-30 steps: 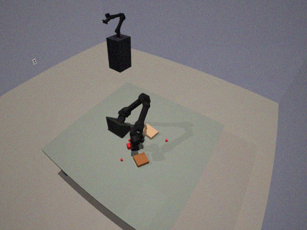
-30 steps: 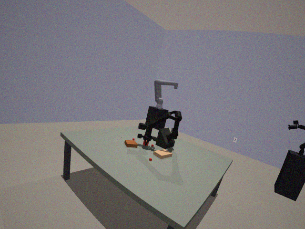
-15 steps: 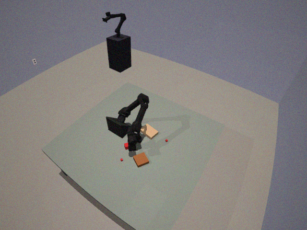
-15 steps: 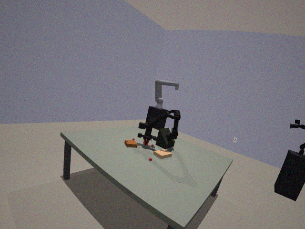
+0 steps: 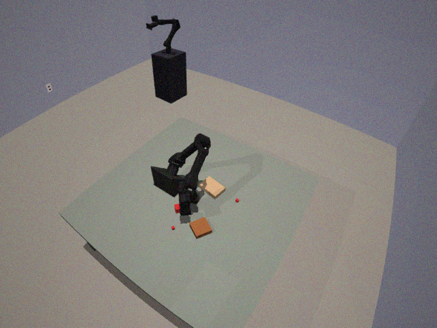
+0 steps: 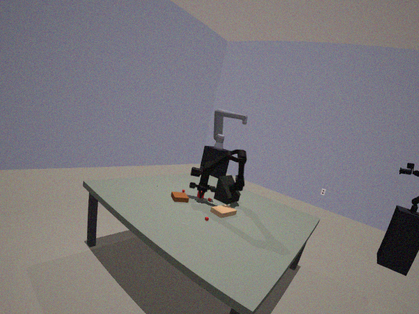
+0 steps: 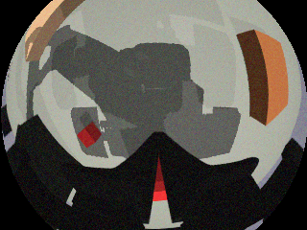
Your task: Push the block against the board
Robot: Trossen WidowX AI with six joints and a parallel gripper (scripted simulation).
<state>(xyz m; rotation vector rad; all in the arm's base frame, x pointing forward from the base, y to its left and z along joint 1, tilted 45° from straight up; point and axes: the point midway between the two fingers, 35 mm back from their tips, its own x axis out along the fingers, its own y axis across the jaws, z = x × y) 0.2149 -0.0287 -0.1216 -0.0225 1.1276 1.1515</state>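
The orange-brown block (image 5: 201, 227) (image 6: 179, 196) (image 7: 274, 77) lies well apart from the pale wooden board (image 5: 214, 186) (image 6: 223, 210) (image 7: 45, 31); contact, alignment and withdrawal remain. The gripper (image 5: 184, 212) (image 6: 201, 195) (image 7: 157, 136) is closed, holding nothing.

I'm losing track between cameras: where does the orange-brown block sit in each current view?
Top: the orange-brown block is just below centre.
Exterior: left of centre, a bit below mid-height.
Wrist: near the right edge, upper half.
Shared landmark: the pale tan block, apart from it in all three.
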